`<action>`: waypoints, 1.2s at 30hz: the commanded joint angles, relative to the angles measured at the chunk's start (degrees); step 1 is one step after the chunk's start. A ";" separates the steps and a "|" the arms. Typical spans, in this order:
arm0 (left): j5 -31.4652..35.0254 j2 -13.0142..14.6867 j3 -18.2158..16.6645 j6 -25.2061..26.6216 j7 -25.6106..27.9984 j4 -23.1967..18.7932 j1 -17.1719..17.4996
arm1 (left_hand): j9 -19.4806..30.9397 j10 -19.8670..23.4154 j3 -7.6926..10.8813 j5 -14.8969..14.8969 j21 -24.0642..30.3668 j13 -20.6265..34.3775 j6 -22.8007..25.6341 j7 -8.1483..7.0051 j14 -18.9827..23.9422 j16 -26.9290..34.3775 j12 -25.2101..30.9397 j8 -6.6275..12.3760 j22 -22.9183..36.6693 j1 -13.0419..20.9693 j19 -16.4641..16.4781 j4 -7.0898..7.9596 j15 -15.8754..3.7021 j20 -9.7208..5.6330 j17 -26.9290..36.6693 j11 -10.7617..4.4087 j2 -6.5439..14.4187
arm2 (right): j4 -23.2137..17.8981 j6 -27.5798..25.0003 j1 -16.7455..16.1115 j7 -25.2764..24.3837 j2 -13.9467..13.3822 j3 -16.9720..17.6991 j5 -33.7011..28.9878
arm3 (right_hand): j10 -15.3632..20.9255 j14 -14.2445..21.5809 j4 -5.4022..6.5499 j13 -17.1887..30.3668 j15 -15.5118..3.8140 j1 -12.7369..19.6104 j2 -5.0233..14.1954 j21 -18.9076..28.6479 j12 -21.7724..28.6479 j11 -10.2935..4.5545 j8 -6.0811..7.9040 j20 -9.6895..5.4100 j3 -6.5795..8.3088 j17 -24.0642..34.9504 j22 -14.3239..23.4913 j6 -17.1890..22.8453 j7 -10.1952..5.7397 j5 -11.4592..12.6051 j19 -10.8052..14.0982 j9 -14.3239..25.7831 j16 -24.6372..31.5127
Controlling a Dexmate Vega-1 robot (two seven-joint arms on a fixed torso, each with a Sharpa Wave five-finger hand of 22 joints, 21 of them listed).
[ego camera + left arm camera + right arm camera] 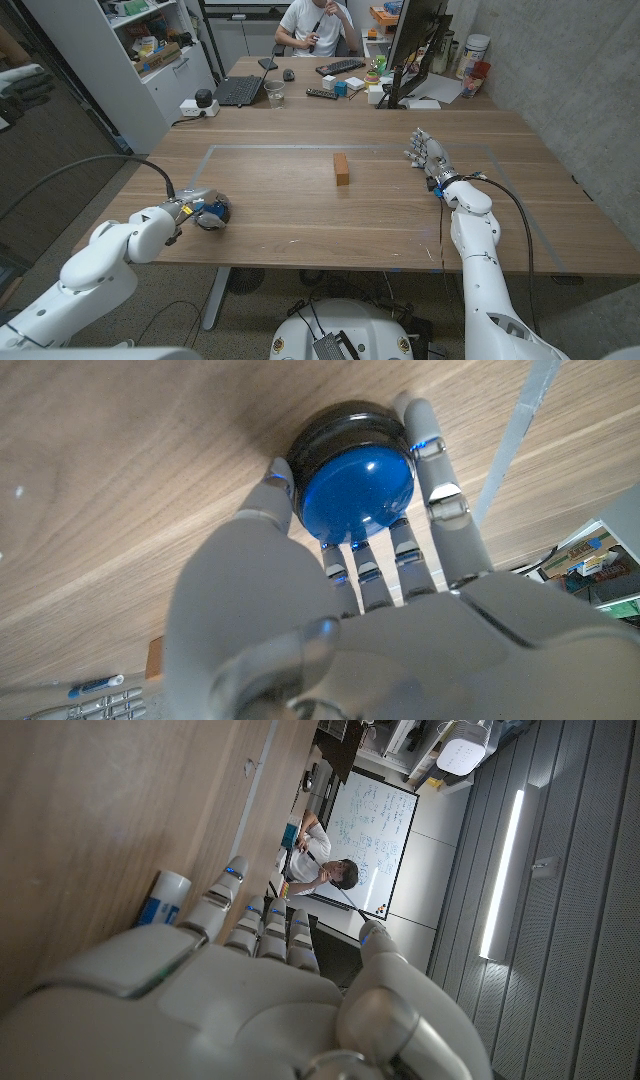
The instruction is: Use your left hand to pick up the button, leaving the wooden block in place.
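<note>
Left hand (330,610) has the blue button (352,478)

Fingers wrapped round it on the table (300,215); wooden block (342,168) mid-table. Right hand (428,157) loose, holding nothing. No readable writing.

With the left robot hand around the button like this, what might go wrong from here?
The left robot hand wraps its fingers around the glossy blue button, which could slip out on lifting. The button sits near the table front edge, so a slip may send it off. The wooden block stands well apart, so it is unlikely to be disturbed.
</note>
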 commanded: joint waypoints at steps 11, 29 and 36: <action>-0.24 -0.45 -2.79 0.94 -2.64 -4.39 0.84 | 0.29 -0.14 -0.29 0.55 -0.74 0.77 0.43 0.18 4.10 -0.02 0.36 -0.51 0.09 5.60 -0.91 0.43 -4.05 0.22 0.15 0.15 5.63 | 1.08 0.27 0.72 -0.03 -0.18 0.14 0.15 | -0.02 0.23 0.43 0.30 0.09 -0.07 -0.20 0.32 0.21 0.01 0.34 0.32 0.11 0.16 0.17 0.30 -0.31 0.35 0.24 0.27 -0.18; 2.08 0.28 -6.11 1.95 -6.07 -9.21 1.17 | 0.37 -0.17 -0.39 0.62 -1.53 1.33 0.39 0.56 3.97 -0.24 0.32 -0.79 0.11 5.38 -2.32 0.58 -3.94 0.76 0.22 0.32 5.84 | 1.74 0.62 1.29 -0.06 -0.24 0.24 0.46 | 0.02 0.20 0.39 0.30 0.09 -0.04 -0.18 0.35 0.23 0.18 0.34 0.31 0.13 0.16 0.17 0.32 -0.24 0.36 0.36 0.27 -0.18; 2.99 0.41 -7.07 2.30 -7.22 -10.65 1.01 | 0.39 -0.19 -0.44 0.64 -1.78 1.52 0.36 0.45 3.93 -0.33 0.28 -0.91 0.12 5.36 -2.74 0.54 -3.91 0.93 0.22 0.19 5.84 | 2.04 0.79 1.58 0.05 -0.39 0.14 0.44 | -0.01 0.20 0.40 0.30 0.13 -0.07 -0.19 0.36 0.22 0.19 0.33 0.30 0.12 0.17 0.17 0.31 -0.26 0.36 0.41 0.27 -0.17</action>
